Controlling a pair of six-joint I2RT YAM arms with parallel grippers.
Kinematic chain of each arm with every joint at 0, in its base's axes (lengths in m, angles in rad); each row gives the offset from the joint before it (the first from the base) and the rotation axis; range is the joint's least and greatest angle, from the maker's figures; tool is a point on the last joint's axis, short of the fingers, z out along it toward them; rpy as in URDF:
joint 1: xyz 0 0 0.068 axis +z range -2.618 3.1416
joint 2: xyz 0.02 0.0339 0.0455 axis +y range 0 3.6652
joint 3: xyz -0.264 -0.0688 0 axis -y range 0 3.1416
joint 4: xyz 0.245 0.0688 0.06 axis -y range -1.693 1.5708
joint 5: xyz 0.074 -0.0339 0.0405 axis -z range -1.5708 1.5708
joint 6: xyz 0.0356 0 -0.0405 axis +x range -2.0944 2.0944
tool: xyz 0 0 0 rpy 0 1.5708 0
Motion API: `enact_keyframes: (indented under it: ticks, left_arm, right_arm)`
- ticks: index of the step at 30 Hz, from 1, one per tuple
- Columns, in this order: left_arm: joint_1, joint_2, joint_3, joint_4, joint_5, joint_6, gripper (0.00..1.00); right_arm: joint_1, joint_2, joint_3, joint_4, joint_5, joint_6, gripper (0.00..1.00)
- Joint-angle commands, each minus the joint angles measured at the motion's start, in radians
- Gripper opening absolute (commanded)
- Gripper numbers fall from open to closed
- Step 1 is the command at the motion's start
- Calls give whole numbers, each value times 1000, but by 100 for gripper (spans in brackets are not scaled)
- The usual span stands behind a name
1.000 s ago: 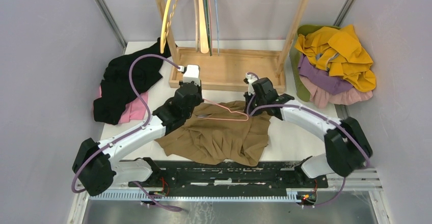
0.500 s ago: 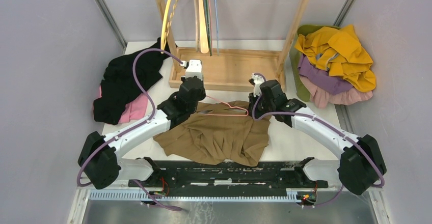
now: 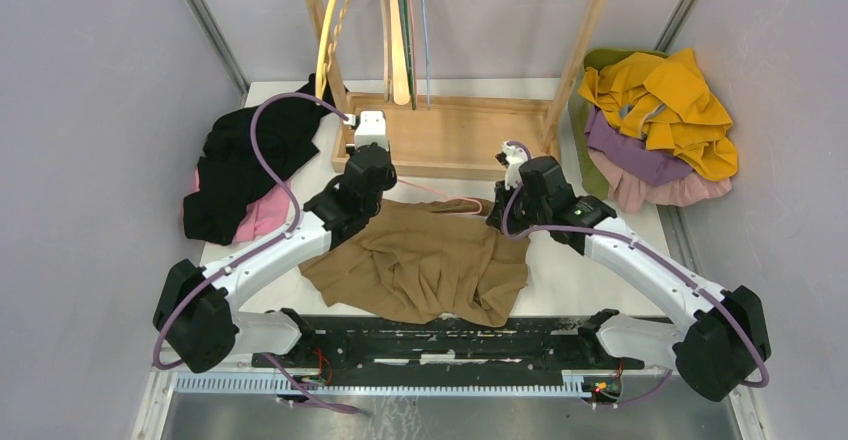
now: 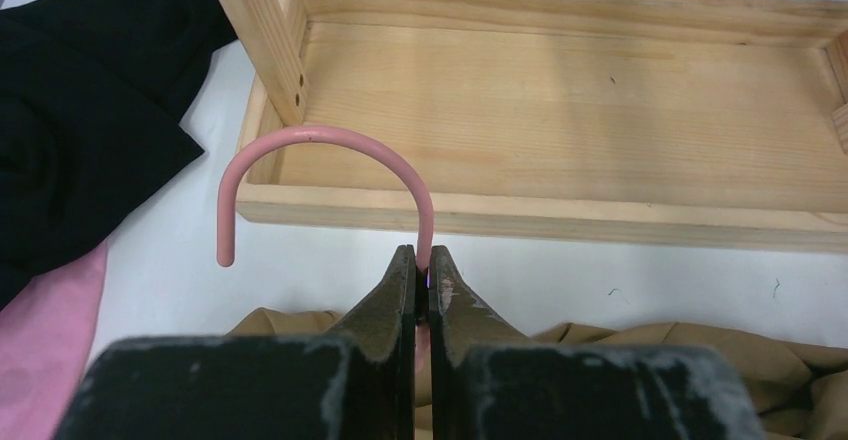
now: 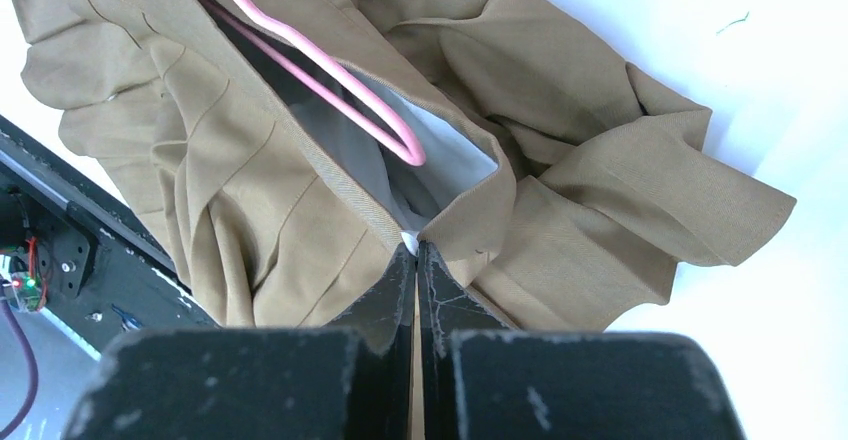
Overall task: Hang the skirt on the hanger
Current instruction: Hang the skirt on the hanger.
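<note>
Above the table (image 3: 570, 285), the hanger (image 4: 320, 132) is clamped in the left tool (image 4: 421, 255), the skirt (image 5: 600, 190) waistband in the right tool (image 5: 415, 250). Threading is judged underway; next, the waistband must be drawn over the arm ahead.

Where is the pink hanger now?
The hanger is mid-table in the top view, its hook pinched by the left gripper near the wooden base, one end inside the skirt.

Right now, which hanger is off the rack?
The pink hanger: its hook is pinched in the left gripper and its body is only partly inside the brown skirt. The other hangers hang from the wooden rack.
</note>
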Motion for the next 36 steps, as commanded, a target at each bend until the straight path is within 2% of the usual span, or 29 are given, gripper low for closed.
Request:
enact_keyframes:
  ticks: [1,7,14,21,26,30,36]
  left_arm:
    - [7,-31,37,55,-24,60,3]
    - [7,-27,36,39,2,40,3]
    - [8,-77,25,8,-28,-1,3]
    - [43,-61,156,-30,-40,41,3]
    - [48,-81,212,-30,-40,71,3]
    - [46,-134,177,-4,11,60,3]
    - [8,-199,18,38,161,-48,3]
  right_arm:
    - [-2,0,89,-28,56,24,1]
    - [-3,65,173,-6,127,67,1]
    - [-3,175,225,140,175,86,1]
    - [-6,330,430,157,197,65,1]
    - [-6,342,532,163,206,47,1]
    - [-6,259,439,207,207,44,1]
    - [-6,69,86,299,195,88,1]
